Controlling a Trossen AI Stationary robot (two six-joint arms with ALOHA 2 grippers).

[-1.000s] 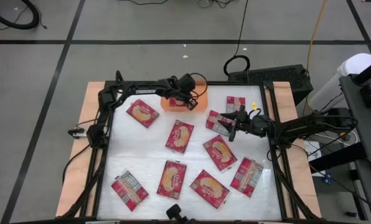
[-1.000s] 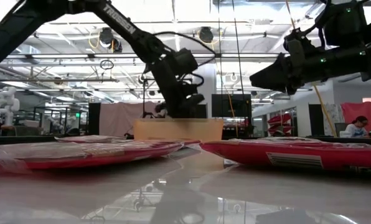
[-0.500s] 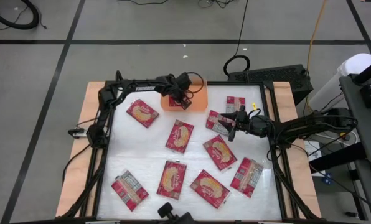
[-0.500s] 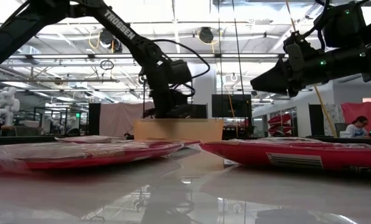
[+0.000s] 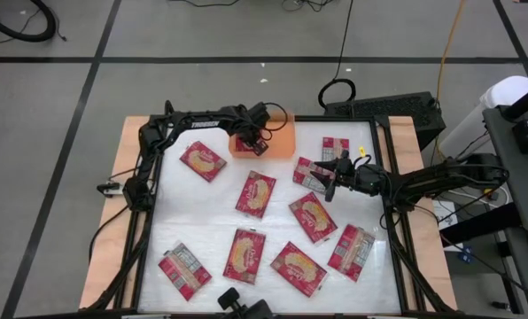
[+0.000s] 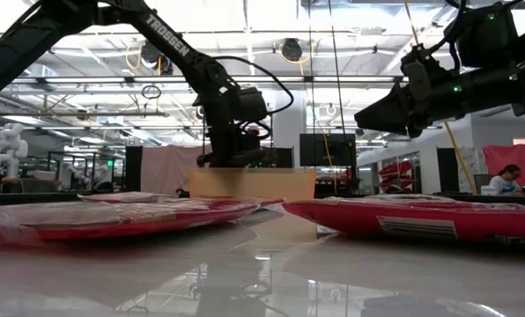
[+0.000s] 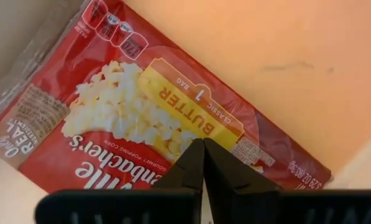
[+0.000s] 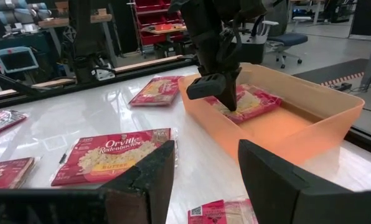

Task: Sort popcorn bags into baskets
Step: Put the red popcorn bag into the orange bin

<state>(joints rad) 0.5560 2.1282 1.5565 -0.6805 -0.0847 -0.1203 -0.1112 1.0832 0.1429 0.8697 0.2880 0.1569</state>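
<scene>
An orange basket [image 5: 282, 142] stands at the table's far edge, and one red popcorn bag [image 7: 129, 106] lies in it, picture face up. My left gripper [image 5: 253, 146] is inside the basket, shut and pointing steeply down at that bag [image 8: 254, 99]. My right gripper [image 5: 329, 184] hovers level and open at the right, above another bag [image 5: 310, 173], with nothing between its fingers [image 8: 154, 168]. Several more bags lie flat across the table. My left gripper sets its shut fingertips [image 7: 203, 149] on the picture face of the bag, near the yellow label [image 7: 192, 112], from above and slanting. The bag lies in the basket. I cannot tell whether the tips pinch any of the film.
Bags lie flat at the far left [image 5: 202, 159], the middle [image 5: 256, 193], the right [image 5: 313, 216] and along the near side [image 5: 244, 254]. One lies at the far right [image 5: 336, 146]. A black frame [image 5: 144, 204] borders the table. The basket's rim [image 8: 335, 93] stands above the tabletop.
My left gripper has moved toward the table's left edge inside the basket and tipped to point more steeply down, staying shut.
</scene>
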